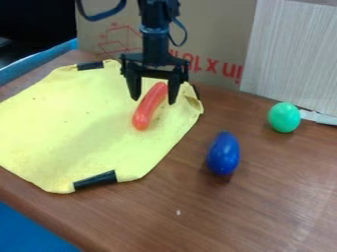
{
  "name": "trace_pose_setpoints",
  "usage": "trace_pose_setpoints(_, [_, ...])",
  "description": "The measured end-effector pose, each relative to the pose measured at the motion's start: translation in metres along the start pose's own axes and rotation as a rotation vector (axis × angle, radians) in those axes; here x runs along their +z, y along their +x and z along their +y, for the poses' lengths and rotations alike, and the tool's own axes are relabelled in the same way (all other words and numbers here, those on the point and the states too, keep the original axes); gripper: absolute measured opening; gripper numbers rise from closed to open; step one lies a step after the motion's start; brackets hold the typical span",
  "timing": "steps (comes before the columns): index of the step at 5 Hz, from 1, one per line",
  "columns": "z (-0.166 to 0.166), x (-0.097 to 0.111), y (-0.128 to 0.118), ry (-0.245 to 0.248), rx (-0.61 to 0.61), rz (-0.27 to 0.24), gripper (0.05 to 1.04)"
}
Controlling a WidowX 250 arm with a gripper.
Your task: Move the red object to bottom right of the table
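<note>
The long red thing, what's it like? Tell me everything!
The long red thing looks like a smooth, shiny toy sausage, maybe plastic, with rounded ends. It lies slanted on the yellow cloth, near the cloth's right edge. The open claw is above its far end, not gripping it.

surface: brown wood-grain table (270, 211). a yellow cloth (79, 128) lies over its left part, with one black strip (95, 180) at the near edge and another (90, 65) at the far edge. right of the cloth, a glossy blue oblong object (223, 153) lies directly on the wood. a green egg-shaped object (284, 117) sits farther back and to the right (the two do not touch). one small pale speck (178, 212) is noted nearer the front.
</note>
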State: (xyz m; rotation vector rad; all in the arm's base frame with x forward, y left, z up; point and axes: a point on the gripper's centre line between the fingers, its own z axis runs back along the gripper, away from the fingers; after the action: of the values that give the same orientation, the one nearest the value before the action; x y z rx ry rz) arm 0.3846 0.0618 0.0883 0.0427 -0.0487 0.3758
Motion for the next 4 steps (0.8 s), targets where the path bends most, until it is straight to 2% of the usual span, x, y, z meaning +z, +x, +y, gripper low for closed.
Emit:
trace_pose_setpoints(2, [0.0040, -0.0165, 0.0037, 0.073, -0.007, 0.011, 0.976])
trace_pose_setpoints(3, [0.0047, -0.0196, 0.0006, 0.098, -0.030, 0.032, 0.706])
trace_pose_setpoints(4, [0.0048, -0.0188, -0.0030, 0.101, -0.060, 0.054, 0.499])
